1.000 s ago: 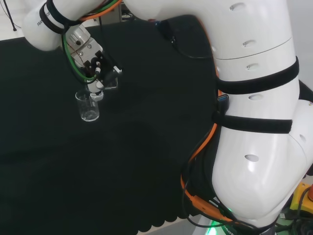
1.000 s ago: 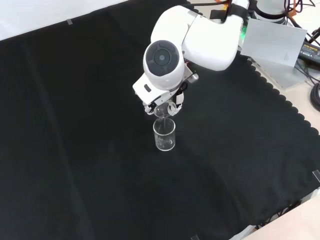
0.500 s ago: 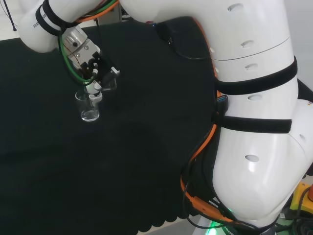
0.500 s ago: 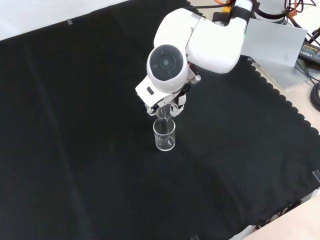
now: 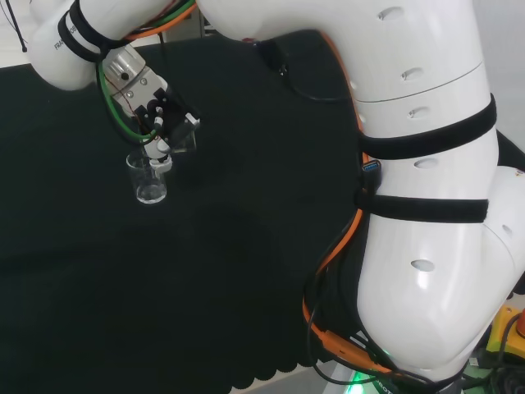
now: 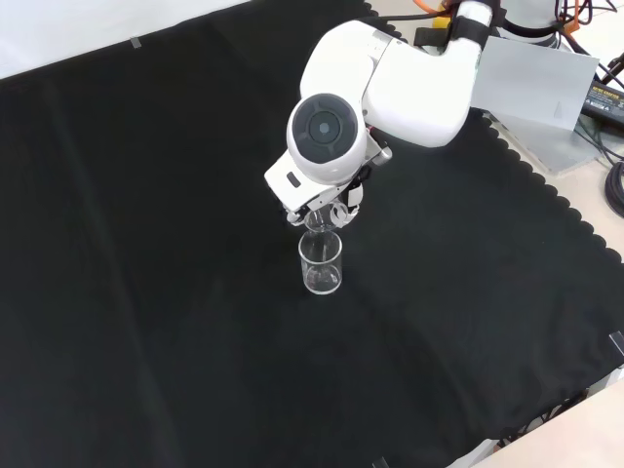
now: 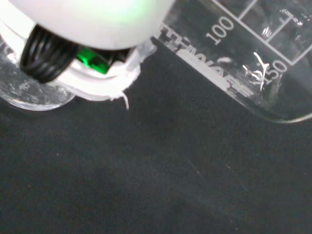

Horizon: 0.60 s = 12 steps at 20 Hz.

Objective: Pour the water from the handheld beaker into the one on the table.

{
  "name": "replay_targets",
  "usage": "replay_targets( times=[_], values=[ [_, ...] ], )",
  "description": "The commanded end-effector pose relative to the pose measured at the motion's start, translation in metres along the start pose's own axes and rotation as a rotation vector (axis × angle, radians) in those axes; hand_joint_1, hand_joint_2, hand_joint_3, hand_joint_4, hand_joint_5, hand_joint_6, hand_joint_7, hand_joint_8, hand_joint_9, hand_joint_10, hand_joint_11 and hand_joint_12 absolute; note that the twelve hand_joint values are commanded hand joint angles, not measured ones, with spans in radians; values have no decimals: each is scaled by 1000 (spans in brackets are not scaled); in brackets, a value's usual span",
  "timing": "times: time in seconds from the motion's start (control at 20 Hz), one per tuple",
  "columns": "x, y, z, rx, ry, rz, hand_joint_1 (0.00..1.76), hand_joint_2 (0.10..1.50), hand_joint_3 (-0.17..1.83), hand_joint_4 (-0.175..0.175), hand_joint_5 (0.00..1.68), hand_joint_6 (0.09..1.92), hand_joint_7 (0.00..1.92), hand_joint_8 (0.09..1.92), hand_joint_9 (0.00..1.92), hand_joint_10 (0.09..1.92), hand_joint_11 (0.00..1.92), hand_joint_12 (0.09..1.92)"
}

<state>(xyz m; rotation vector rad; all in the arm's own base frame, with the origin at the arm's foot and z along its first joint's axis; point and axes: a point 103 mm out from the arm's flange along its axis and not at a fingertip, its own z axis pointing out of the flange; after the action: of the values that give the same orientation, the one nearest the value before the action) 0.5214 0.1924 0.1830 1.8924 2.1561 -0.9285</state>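
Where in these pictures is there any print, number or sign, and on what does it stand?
Handheld beaker, glass wall: white scale numbers beside graduation lines, wrist view.
Same beaker: a row of white lettering, partly cut off, not legible whole.
Arm link, head view: small dark lettering, too small to read.

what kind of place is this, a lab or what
Likely a robotics lab bench: a white arm's hand tips a graduated glass beaker over another beaker on a black cloth, cables alongside.

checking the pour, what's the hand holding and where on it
The hand holds a clear beaker by its side wall, tilted over the beaker on the cloth.
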Motion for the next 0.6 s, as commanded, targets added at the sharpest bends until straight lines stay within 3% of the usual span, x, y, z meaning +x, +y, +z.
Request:
replay_targets(
  times=[0.05, 0.6],
  values=[
    [10, -4, -9, 4, -21, -5, 1192, 608, 724, -97, 1310, 638, 1666, 459, 1549, 613, 1390, 756],
    [10, -3, -8, 10, -43, 14, 1189, 610, 732, -89, 1296, 670, 1652, 491, 1542, 625, 1382, 764]
  ],
)
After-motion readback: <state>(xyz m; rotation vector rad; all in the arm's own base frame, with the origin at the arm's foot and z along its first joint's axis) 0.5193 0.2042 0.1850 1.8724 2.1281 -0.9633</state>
